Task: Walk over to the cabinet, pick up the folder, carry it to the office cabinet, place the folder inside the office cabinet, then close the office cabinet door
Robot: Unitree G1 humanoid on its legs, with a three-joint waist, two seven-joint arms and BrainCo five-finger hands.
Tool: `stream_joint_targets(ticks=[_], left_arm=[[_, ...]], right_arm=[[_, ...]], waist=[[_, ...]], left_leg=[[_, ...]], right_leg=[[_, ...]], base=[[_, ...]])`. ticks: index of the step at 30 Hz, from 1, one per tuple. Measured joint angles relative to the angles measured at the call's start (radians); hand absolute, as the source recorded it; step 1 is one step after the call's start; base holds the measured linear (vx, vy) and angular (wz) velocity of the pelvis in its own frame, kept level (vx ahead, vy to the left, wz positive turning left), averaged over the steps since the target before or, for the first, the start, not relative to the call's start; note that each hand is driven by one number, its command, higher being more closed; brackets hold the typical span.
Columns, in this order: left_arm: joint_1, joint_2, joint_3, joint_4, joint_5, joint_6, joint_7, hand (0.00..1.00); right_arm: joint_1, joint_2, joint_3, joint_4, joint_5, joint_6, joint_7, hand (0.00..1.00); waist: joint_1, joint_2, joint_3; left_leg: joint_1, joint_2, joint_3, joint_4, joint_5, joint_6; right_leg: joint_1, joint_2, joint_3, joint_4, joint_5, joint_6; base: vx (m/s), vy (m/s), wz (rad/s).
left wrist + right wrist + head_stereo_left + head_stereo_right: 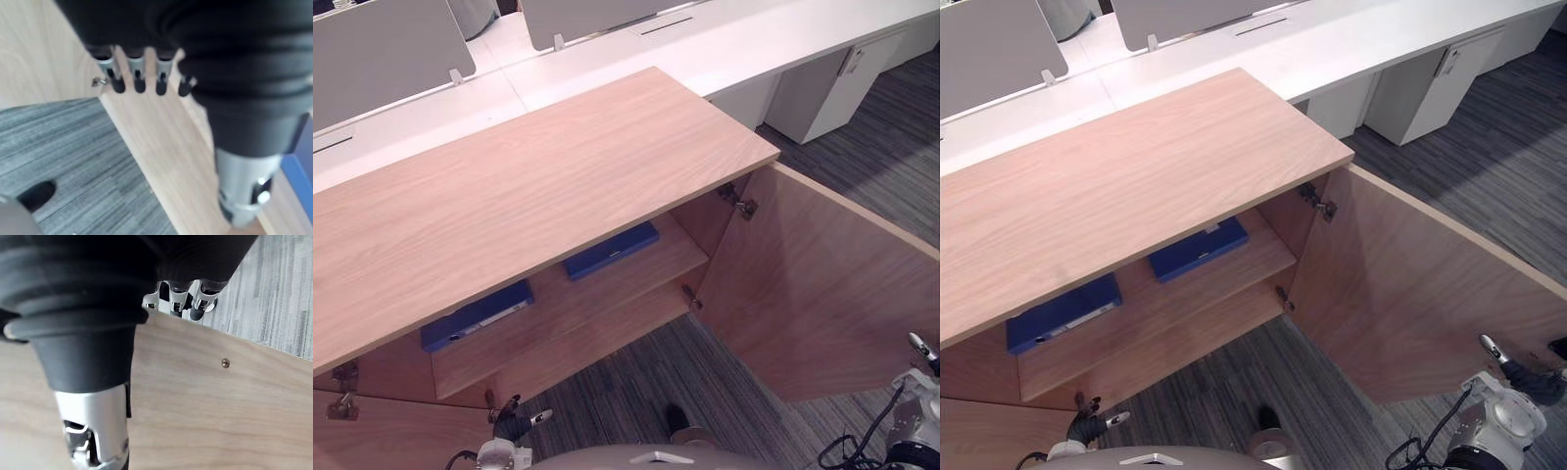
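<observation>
L hand point(509, 423) low in front of office cabinet point(529, 186), fingers point(139, 84) straight, empty. R hand point(1525, 379) at open door point(822, 294) edge, fingers point(177, 303) loose, holding nothing. Folder point(610, 251) flat on shelf point(607, 294) inside, second folder point(476, 315) to its left. White desks point(754, 39) behind.

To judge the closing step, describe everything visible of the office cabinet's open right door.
The right door is a flat panel of light wood grain, swung wide open and standing upright above the grey striped carpet. An upper hinge and a lower hinge of metal join it to the office cabinet. A small screw shows in its face. The right hand is by its free edge; contact cannot be told.
</observation>
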Motion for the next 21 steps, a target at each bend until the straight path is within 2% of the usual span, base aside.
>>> stream_joint_targets(ticks=[3,5,11,15,21], left_arm=[[0.002,0.01,-0.01,0.0,0.001,-0.003,-0.002,0.0],[0.001,0.018,-0.01,0.0,0.002,-0.004,-0.004,0.0],[0.0,0.021,-0.01,-0.001,0.02,-0.004,-0.009,0.0],[-0.001,0.021,-0.011,-0.003,0.035,-0.004,-0.011,0.0],[-0.017,0.022,-0.016,-0.006,0.053,-0.004,-0.013,0.0]], right_arm=[[0.001,-0.025,0.038,0.023,-0.003,0.0,0.007,0.0],[0.003,-0.026,0.043,0.023,-0.035,0.0,0.007,0.0],[0.036,-0.025,0.095,0.02,-0.039,0.0,0.003,0.0],[0.092,0.052,0.136,-0.073,-0.041,0.0,-0.002,0.0],[0.174,0.169,0.179,-0.225,-0.078,-0.003,-0.026,0.0]], waist=[[-0.011,0.0,0.007],[-0.015,0.0,0.01],[-0.023,-0.006,0.015],[-0.028,-0.026,0.028],[-0.038,-0.041,0.035]], left_leg=[[0.002,0.0,-0.006,0.0,0.0,0.0],[0.0,0.0,-0.011,0.0,0.0,0.0],[0.002,0.002,-0.024,0.001,0.0,0.0],[0.001,0.003,-0.022,0.001,0.002,0.003],[0.001,0.005,-0.016,0.002,0.007,0.008]], right_leg=[[0.012,-0.001,-0.005,-0.014,0.007,0.001],[0.015,-0.001,-0.007,-0.023,0.011,0.001],[0.029,-0.001,-0.021,-0.03,0.012,0.0],[0.033,0.001,-0.017,-0.052,0.028,-0.003],[0.03,0.004,-0.006,-0.052,0.039,-0.004]], base=[[-0.04,-0.024,0.04],[-0.05,-0.033,0.04],[-0.04,-0.033,0.05],[-0.08,-0.037,-0.03],[-0.07,-0.041,-0.06]])
